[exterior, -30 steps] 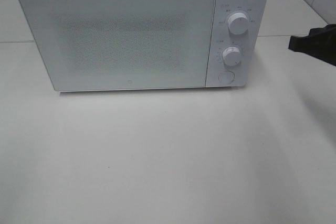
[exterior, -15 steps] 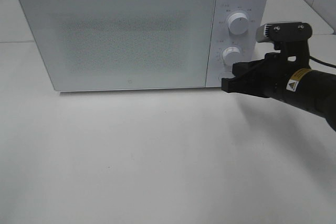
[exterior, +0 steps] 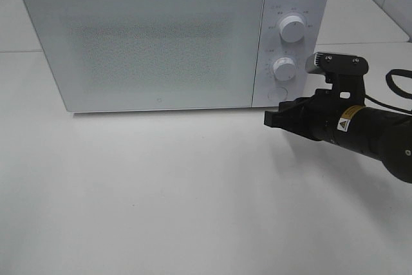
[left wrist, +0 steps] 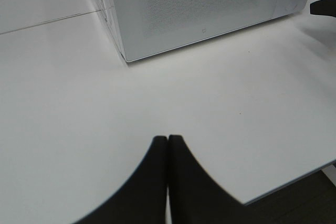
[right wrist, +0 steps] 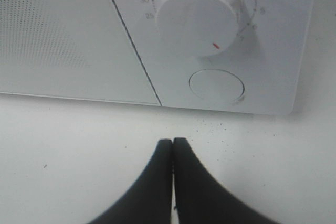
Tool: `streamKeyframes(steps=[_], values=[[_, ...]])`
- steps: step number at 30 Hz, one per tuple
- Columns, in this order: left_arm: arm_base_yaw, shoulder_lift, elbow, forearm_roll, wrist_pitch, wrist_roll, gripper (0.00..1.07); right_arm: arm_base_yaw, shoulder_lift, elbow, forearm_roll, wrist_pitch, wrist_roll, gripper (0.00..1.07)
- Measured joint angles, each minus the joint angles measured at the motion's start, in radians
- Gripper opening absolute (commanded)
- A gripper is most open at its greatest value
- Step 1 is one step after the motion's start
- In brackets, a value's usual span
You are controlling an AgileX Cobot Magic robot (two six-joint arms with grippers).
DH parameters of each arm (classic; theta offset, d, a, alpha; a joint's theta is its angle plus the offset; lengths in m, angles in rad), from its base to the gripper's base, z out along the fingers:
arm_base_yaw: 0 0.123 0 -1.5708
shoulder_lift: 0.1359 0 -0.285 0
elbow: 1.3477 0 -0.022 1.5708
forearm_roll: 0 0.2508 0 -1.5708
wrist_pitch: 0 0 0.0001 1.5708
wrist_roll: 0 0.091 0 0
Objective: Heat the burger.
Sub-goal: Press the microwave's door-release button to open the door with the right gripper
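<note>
White table [exterior: 193, 204], white microwave [exterior: 154, 43] standing on it

**Student:** Which markings on the microwave [right wrist: 273, 77] can be read?

**Tutor:** Around its lower knob [right wrist: 202, 17], 35, 30 and 25 run from ten to nine o'clock. Single digits, 4 and 7 among them, run from two to four. A red index line [right wrist: 216, 45] sits at five.

**Student:** And elsewhere?

**Tutor:** A yellow warning triangle [exterior: 346, 113] is on the right arm [exterior: 380, 136]. Print beside it, the panel captions and the door logo [exterior: 159, 102] are illegible.

Glossy plastic microwave [exterior: 161, 43] — smooth matt table [exterior: 161, 191]
</note>
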State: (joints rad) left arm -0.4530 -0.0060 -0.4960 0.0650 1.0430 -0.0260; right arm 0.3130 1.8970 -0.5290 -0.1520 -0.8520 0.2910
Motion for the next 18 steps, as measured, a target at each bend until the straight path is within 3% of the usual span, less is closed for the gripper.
streamKeyframes(steps=[14, 18], values=[[0.0, 0.0, 0.0, 0.0, 0.0, 0.0, 0.0, 0.0, 0.0, 0.0, 0.152, -0.053, 0.477, 0.02], [0.0, 0.0, 0.0, 0.0, 0.0, 0.0, 0.0, 0.0, 0.0, -0.013, 0.258, -0.092, 0.596, 0.02]])
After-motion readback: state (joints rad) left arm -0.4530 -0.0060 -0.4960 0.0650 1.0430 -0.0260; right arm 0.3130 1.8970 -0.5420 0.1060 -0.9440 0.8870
